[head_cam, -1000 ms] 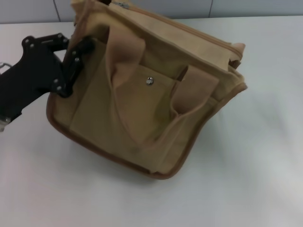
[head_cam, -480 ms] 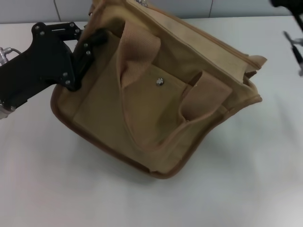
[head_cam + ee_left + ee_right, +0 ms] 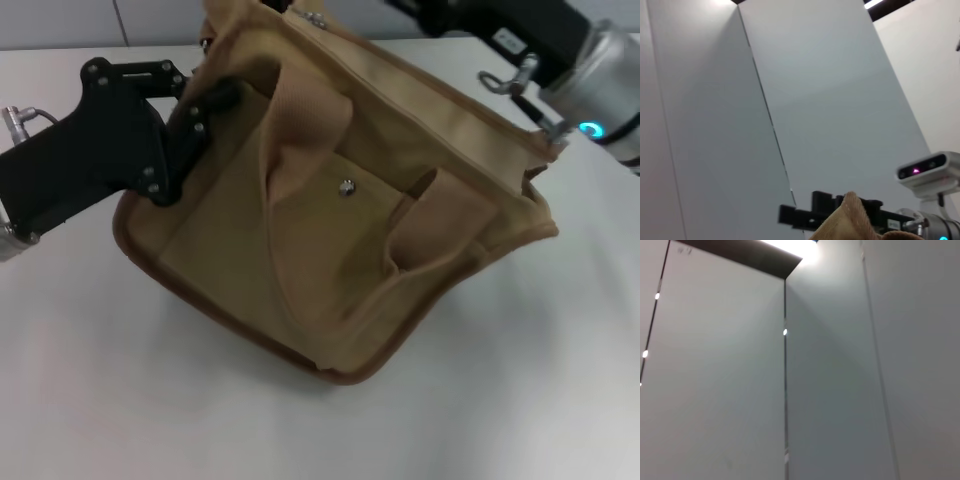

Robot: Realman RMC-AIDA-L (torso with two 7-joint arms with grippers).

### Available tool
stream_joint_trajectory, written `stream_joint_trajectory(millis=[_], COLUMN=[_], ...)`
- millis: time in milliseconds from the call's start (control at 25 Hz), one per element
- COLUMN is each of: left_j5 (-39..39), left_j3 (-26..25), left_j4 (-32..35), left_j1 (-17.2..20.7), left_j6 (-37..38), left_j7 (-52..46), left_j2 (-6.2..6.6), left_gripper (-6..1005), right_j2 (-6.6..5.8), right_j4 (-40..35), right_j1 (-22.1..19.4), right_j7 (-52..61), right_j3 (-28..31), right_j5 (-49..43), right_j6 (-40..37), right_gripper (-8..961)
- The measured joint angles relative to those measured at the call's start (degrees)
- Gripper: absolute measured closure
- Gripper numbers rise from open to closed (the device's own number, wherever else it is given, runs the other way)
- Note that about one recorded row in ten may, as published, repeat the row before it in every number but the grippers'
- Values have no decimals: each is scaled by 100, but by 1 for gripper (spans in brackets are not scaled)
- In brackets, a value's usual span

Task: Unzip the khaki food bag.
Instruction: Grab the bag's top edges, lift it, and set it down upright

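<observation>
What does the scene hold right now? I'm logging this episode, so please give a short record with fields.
surface: white table
bag: khaki, tilted, zipper line looks closed
pocket snap: silver, on the front
left end effector: at the bag's upper left corner, seemingly gripping fabric
right end effector: near the bag's far right top corner
zipper pull: not clearly visible

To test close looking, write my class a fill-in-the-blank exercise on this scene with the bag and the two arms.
1. The left gripper grips the khaki food bag at its ____ end.
2. The silver snap sits on the bag's front ____.
3. The bag rests on a ____ table.
4. The right arm is at the bag's ____ end.

Missing words: left; pocket; white; right
</observation>
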Motion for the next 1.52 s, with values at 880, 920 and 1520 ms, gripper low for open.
stream_joint_trajectory(millis=[880,920,1520], left_j5=[0,0,-8], left_j3=[225,225,386], left_j4=[-16,-16,-20], left_j1=[91,91,116], left_j6=[293,293,293], left_j7=[388,388,496], left_j2=[-23,-23,-18], left_gripper=[921,922,922], right_j2=[-9,-9,14], right_j4=[-1781,-1781,-1052], right_j1=[-1759,-1759,-1599], right_j7=[1253,1253,273], right_j3=[-2060,-2060,-2193], right_j5=[93,93,1874], right_j6=[434,434,-340], right_gripper=[132,132,132])
